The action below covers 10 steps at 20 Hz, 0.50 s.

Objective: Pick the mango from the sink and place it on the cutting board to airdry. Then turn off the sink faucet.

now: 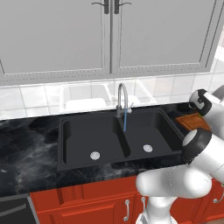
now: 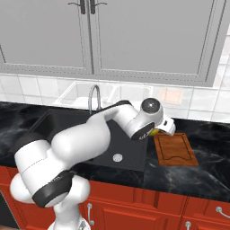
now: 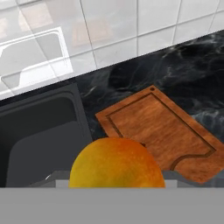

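Hand view: mango (image 3: 117, 162) in claw, above cutting board (image 3: 162, 131) edge

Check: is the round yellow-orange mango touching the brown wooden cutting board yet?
Apart. In the right base view the mango hangs at the gripper, beside the cutting board, not on it.

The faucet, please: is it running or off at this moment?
Running: a thin blue stream falls from the faucet into the sink.

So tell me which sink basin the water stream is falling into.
The right basin of the sink: the faucet sends its blue stream just right of the divider.
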Available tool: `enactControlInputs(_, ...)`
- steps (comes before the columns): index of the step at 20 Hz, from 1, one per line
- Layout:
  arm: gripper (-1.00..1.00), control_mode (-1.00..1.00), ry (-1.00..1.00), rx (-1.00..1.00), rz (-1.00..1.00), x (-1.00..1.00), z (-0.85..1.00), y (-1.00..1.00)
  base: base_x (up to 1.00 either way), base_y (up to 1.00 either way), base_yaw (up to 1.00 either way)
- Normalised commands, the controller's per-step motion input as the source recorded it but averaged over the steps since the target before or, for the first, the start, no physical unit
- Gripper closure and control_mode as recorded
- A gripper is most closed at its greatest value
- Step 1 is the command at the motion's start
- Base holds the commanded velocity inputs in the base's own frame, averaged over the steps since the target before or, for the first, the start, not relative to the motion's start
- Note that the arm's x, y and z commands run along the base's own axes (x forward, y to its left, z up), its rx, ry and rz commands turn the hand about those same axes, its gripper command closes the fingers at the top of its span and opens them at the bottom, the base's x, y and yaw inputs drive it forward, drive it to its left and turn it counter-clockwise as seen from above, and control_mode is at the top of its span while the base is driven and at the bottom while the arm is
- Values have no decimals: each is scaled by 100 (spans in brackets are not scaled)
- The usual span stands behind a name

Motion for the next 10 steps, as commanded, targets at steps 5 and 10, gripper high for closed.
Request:
enactControlInputs(5,100,-100,0,0,0,7,-3,-16,0,0,0)
enactControlInputs(10,100,-100,3,0,0,11,-12,-10,0,0,0)
